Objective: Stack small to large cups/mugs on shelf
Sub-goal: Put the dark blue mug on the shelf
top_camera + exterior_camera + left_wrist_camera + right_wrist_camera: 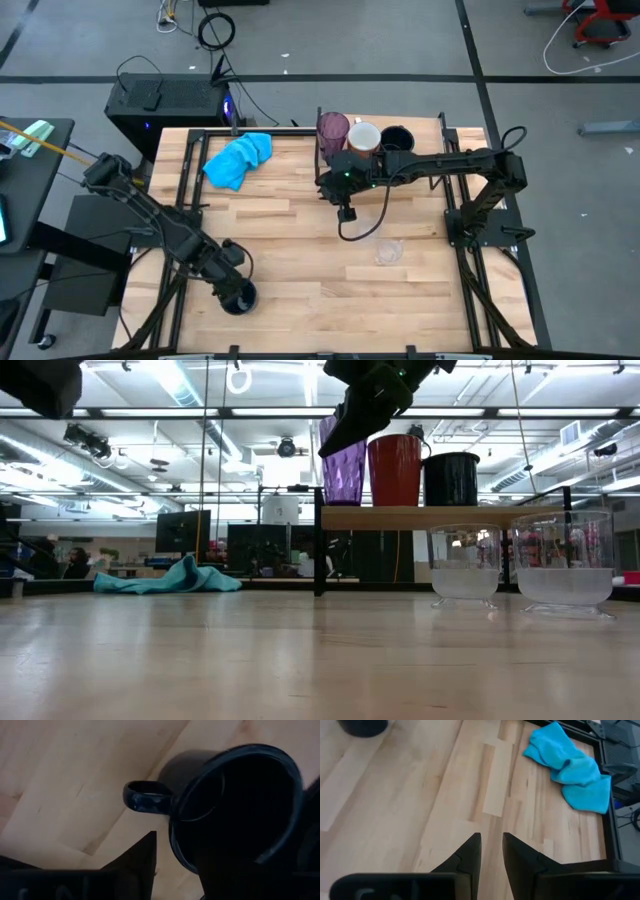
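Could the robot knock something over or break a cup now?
Maybe. The left end effector sits right at the black mug near the table's front edge; a bump could tip it or push it off. The right end effector hangs just in front of the shelf, where the purple tumbler, orange mug and another black mug stand close together, so a careless swing might topple them.
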